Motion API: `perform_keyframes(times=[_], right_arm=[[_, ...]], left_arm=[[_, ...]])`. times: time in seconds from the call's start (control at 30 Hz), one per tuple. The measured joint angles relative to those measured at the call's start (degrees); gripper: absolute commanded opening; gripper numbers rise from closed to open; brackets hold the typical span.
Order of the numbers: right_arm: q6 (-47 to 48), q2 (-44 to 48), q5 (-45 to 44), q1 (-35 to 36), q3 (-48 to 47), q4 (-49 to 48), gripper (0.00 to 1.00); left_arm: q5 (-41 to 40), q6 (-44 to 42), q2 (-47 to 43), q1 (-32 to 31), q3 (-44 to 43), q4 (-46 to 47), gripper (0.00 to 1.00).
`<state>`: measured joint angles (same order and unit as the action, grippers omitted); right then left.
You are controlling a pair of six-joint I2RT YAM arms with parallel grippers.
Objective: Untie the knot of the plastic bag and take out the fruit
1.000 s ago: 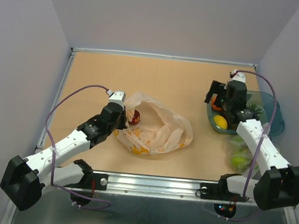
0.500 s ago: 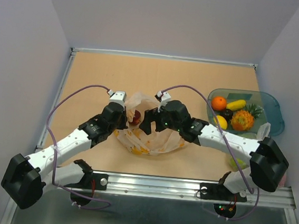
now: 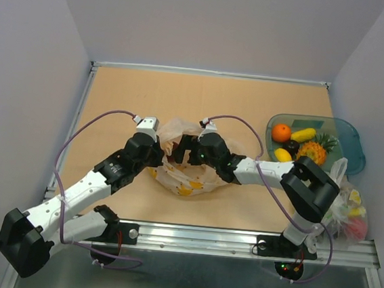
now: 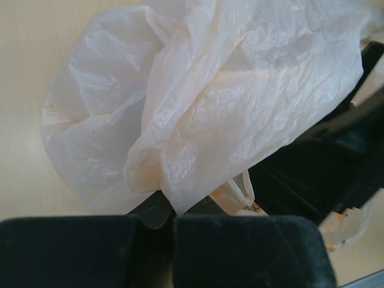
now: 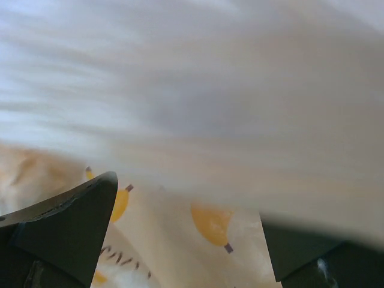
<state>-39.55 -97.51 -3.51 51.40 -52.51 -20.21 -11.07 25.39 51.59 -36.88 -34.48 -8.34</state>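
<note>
Plastic bag, thin peach film w/ orange marks, lay crumpled mid-counter, betw. both arms. Left tool was clenched on a fold at its left edge; wrist view showed film pinched betw. the pads. Right tool, released w/ jaws spread wide, sat at the bag's top. Orange, banana, pineapple & lemon lay in teal tray, far right, well apart from the bag.

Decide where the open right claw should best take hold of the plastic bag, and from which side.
Probably the loose rim of the plastic bag, opposite the fold the shut left claw pinches. The film is thin and crumpled, so the right claw, open at the mouth, should come from the right and nip one edge layer.
</note>
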Motion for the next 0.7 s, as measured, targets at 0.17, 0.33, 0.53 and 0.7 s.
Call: perform_keyframes(times=[0.17, 0.33, 0.53, 0.7], right_arm=[[-4.3, -5.4, -2.4, 0.0, -0.5, -1.7, 1.00], [-5.9, -10.1, -2.2, 0.0, -3.3, -5.1, 1.00], [-6.8, -14.2, -0.3, 0.0, -5.0, -11.6, 1.00], [-7.4, -18.5, 0.9, 0.0, -6.3, -15.9, 0.77]], left_arm=[[1.5, 0.9, -0.4, 0.0, 0.0, -0.9, 0.00], [2.6, 1.8, -0.4, 0.0, 0.0, -1.6, 0.00], [3.7, 3.2, -0.4, 0.0, 1.2, -1.7, 0.00], [4.2, 3.7, -0.3, 0.2, 1.9, -2.1, 0.00]])
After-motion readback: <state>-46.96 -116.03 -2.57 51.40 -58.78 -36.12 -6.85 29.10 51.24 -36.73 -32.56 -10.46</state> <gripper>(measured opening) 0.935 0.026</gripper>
